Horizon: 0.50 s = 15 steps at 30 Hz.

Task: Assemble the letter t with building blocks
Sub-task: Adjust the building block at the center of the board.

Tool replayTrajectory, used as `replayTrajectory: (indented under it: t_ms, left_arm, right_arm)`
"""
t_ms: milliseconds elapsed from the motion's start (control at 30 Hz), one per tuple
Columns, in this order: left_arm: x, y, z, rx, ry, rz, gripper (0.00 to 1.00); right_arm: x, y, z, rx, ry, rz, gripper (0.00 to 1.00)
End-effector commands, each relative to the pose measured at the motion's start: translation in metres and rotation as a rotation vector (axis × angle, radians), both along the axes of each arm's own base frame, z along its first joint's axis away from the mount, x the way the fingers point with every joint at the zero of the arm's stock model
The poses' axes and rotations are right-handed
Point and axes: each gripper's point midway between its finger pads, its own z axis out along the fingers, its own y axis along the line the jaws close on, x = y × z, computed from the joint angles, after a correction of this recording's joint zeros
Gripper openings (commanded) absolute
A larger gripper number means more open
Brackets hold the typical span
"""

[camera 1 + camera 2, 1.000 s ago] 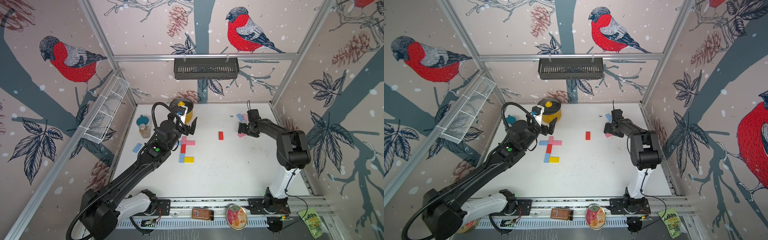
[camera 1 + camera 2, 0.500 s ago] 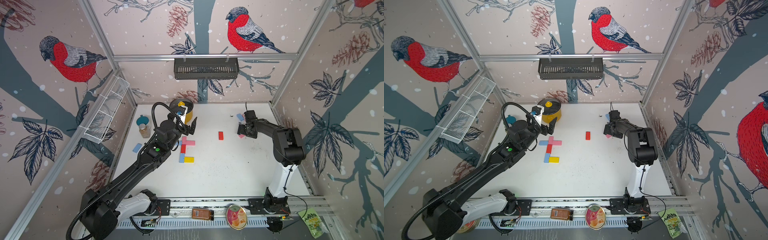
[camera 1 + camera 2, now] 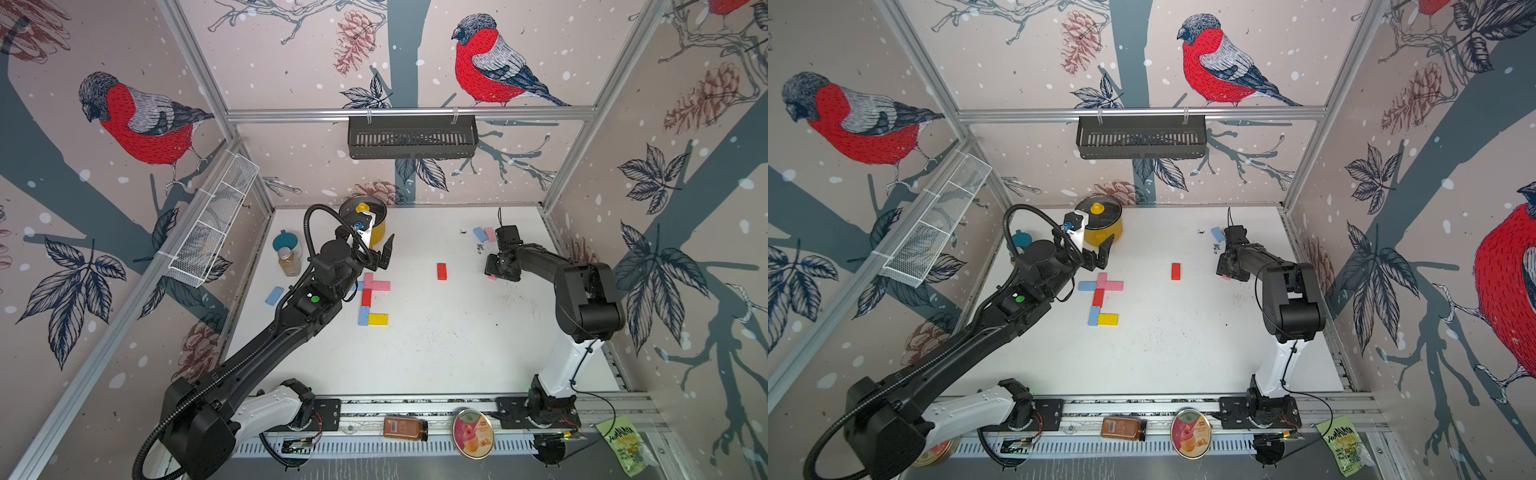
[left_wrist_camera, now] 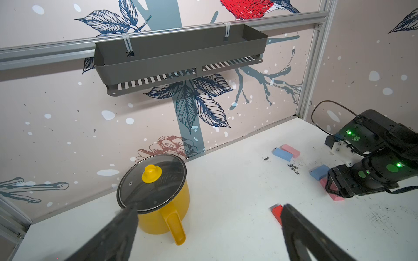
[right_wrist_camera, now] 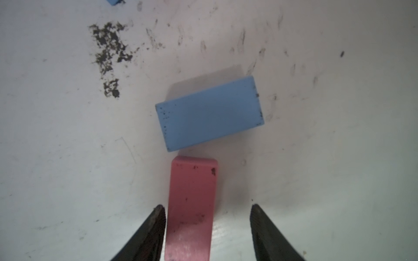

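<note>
Building blocks lie joined left of the table's middle: two pink (image 3: pixel 381 285), a red (image 3: pixel 366 297), a blue (image 3: pixel 364 316) and a yellow (image 3: pixel 377 319), with one more blue (image 3: pixel 1087 285) at the left end. A loose red block (image 3: pixel 441 271) lies mid-table. My right gripper (image 5: pixel 208 206) points down and is open around a pink block (image 5: pixel 192 208). One finger (image 5: pixel 158 217) is at its side, the other stands apart. A blue block (image 5: pixel 209 113) lies just beyond it. My left gripper (image 4: pixel 209 206) hangs open and empty near the pot.
A yellow pot (image 3: pixel 370 220) with a glass lid stands at the back left. A spice jar (image 3: pixel 289 262) and a teal lid (image 3: pixel 284 241) are beside it. A blue and pink pair (image 3: pixel 484 234) lies at the back right, a lone blue block (image 3: pixel 274 296) at the far left. Dark crumbs (image 5: pixel 108 52) dot the table.
The right gripper's jaws have narrowed around the pink block and its wrist has settled lower over it. The left arm has not moved.
</note>
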Motion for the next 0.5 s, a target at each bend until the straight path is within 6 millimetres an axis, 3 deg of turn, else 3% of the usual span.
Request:
replayTrajectory:
  t_ms: [0, 467]
  left_arm:
    - [0.0010, 0.0017, 0.0059, 0.002, -0.018, 0.011, 0.98]
    - [0.0019, 0.0013, 0.0044, 0.005, -0.014, 0.011, 0.98]
  right_arm:
    - [0.0026, 0.0023, -0.0030, 0.008, -0.005, 0.030, 0.57]
    - [0.0073, -0.0046, -0.0041, 0.016, -0.005, 0.040, 0.46]
